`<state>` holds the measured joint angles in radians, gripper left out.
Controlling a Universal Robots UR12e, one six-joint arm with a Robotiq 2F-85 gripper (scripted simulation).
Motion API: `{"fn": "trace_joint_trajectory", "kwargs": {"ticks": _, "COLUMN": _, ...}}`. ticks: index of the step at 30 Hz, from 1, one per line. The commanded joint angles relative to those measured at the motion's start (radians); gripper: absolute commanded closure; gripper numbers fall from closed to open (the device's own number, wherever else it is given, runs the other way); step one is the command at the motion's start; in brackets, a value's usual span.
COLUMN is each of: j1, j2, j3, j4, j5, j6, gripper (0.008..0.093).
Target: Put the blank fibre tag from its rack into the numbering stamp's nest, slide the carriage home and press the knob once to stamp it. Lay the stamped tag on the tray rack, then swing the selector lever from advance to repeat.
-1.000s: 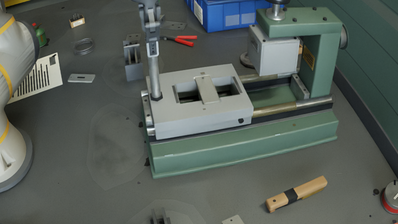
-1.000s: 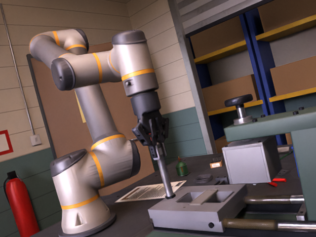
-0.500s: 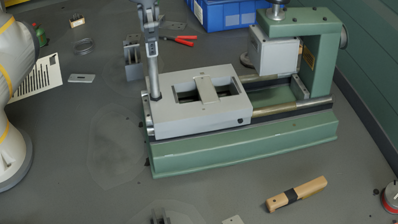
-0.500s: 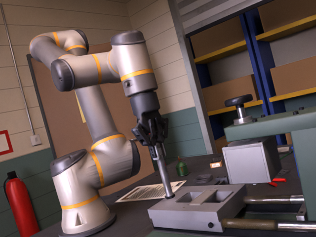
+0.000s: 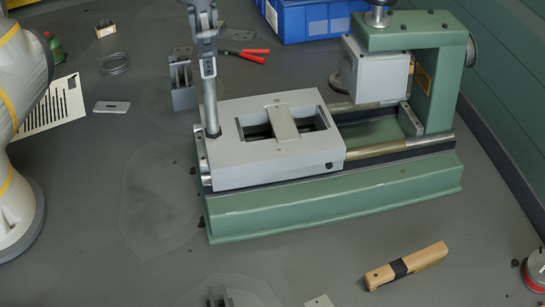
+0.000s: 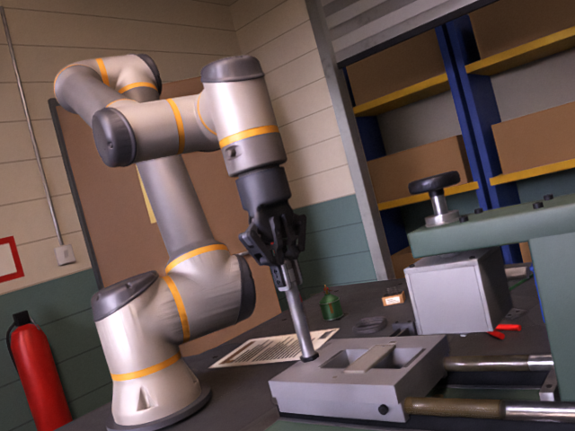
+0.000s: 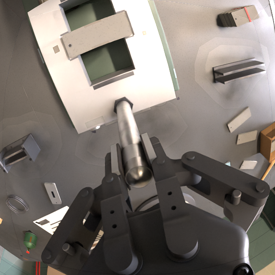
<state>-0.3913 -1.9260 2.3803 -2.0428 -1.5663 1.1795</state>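
The stamp's knob [image 6: 434, 183] shows whole only from the second side camera; the side camera cuts off its top. The blank fibre tag [image 5: 282, 122] lies across the nest of the grey carriage [image 5: 267, 139], which sits at the left end of the green stamp's rails [image 5: 400, 145], away from the stamping head [image 5: 375, 74]. An upright steel handle [image 5: 210, 103] rises from the carriage's left corner, and my gripper [image 7: 133, 156] is closed around its top end. The empty tag rack [image 5: 182, 82] stands just behind the handle.
A blue bin [image 5: 312, 17] and red pliers [image 5: 249, 54] lie behind the stamp. Another rack [image 7: 238, 70] stands on the bench on the near side, with loose tags [image 7: 239, 119] beside it. A wooden-handled tool [image 5: 406, 265] lies in front, and a printed sheet [image 5: 49, 106] lies by my base.
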Motion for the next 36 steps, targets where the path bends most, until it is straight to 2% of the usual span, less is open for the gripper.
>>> {"fn": "trace_joint_trajectory", "kwargs": {"ticks": 1, "j1": 0.0, "j2": -0.001, "j3": 0.007, "j4": 0.01, "j5": -0.005, "j6": 0.0, "gripper": 0.0934}}
{"fn": "trace_joint_trajectory", "kwargs": {"ticks": 35, "j1": 0.003, "j2": 0.009, "j3": -0.01, "j4": 0.018, "j5": -0.005, "j6": 0.003, "gripper": 0.0934}}
{"fn": "trace_joint_trajectory", "kwargs": {"ticks": 36, "j1": 0.003, "j2": 0.009, "j3": -0.01, "j4": 0.018, "j5": -0.005, "j6": 0.003, "gripper": 0.0914}}
